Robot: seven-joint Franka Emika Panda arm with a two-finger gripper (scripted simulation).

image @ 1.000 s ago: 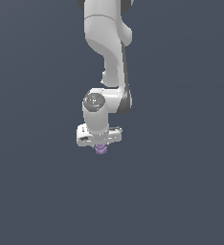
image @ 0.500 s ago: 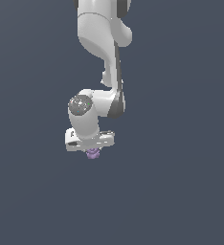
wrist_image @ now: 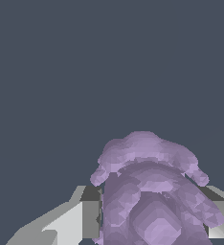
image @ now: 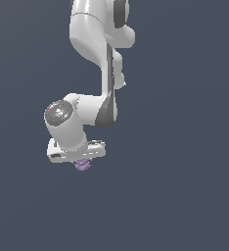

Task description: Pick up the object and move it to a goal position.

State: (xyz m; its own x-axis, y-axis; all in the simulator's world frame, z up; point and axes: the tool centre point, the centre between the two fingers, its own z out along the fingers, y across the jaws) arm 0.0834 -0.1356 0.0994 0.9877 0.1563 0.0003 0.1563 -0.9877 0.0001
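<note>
The object (image: 81, 165) is a tiny, lumpy, pale purple item that pokes out under the white gripper (image: 80, 162) in the exterior view. In the wrist view the object (wrist_image: 150, 191) fills the space between the two fingers (wrist_image: 83, 217), which press on it from both sides. The gripper is shut on the object and holds it in the air, toward the exterior view's left. The fingertips show at either side of the object.
The white arm (image: 94, 44) comes down from the top of the exterior view. Only a plain dark grey background shows around it.
The gripper with the object has moved toward the exterior view's left and a little lower. The arm's lower links have swung the same way. The grip has not changed.
</note>
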